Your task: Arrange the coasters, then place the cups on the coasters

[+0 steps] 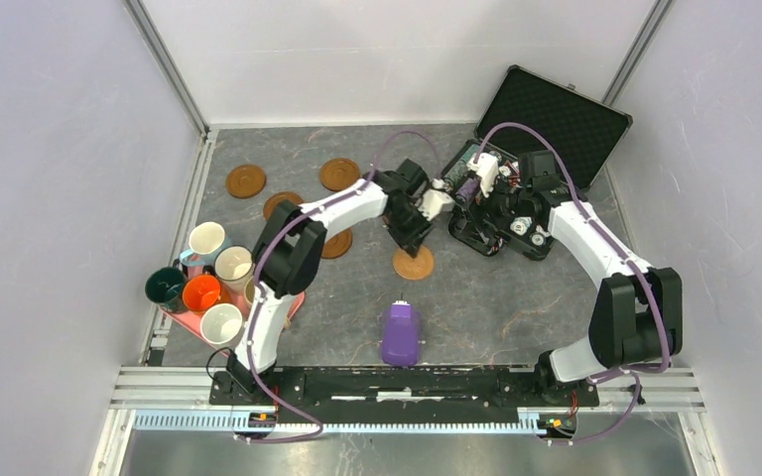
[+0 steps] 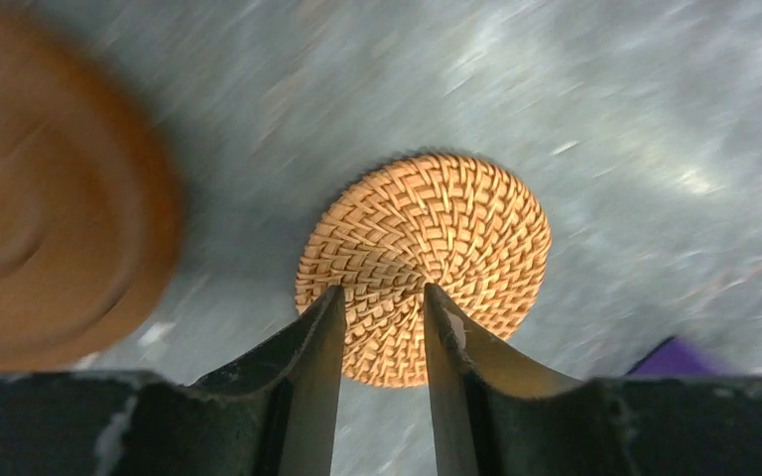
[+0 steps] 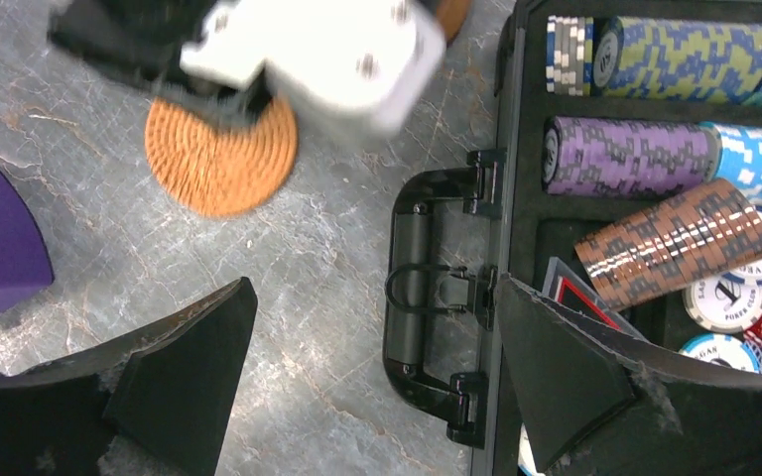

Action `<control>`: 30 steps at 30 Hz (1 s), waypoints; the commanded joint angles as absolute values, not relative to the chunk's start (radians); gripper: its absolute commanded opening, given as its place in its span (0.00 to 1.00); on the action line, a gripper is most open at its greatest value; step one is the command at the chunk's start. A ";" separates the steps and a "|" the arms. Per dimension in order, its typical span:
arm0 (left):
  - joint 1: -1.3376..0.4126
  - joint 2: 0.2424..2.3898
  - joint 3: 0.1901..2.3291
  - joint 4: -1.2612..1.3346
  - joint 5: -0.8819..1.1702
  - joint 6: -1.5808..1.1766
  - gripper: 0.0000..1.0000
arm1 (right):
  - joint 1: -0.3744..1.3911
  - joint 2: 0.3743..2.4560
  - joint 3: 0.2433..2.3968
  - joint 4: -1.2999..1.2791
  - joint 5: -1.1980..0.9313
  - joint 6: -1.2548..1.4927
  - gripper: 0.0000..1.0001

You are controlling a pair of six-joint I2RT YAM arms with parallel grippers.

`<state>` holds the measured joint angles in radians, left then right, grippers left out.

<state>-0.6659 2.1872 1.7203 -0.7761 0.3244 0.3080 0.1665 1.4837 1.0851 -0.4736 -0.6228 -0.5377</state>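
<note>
A light woven coaster lies flat on the grey table. My left gripper slides it along the table, jaws narrowed but apart, with nothing between them. To its left lies a dark wooden coaster, blurred. Several more dark coasters lie on the far left of the table. The cups stand grouped at the left: green, orange, white, beige. My right gripper is wide open and empty above the case handle.
An open black poker-chip case with striped chips sits at the back right. A purple oblong device lies near the front centre. A pink tray carries some cups. A wall rail borders the left.
</note>
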 commanded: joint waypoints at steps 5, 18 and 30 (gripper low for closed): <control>-0.695 2.132 1.803 -0.719 0.579 0.164 0.55 | 0.150 1.434 1.077 -0.442 -0.677 -0.494 0.98; -0.456 2.100 1.805 -0.619 0.400 0.135 0.69 | 0.364 1.579 1.035 -0.329 -0.572 -0.463 0.70; -0.451 2.277 1.977 -0.617 0.323 0.122 0.79 | 0.489 1.729 0.997 -0.296 -0.503 -0.465 0.58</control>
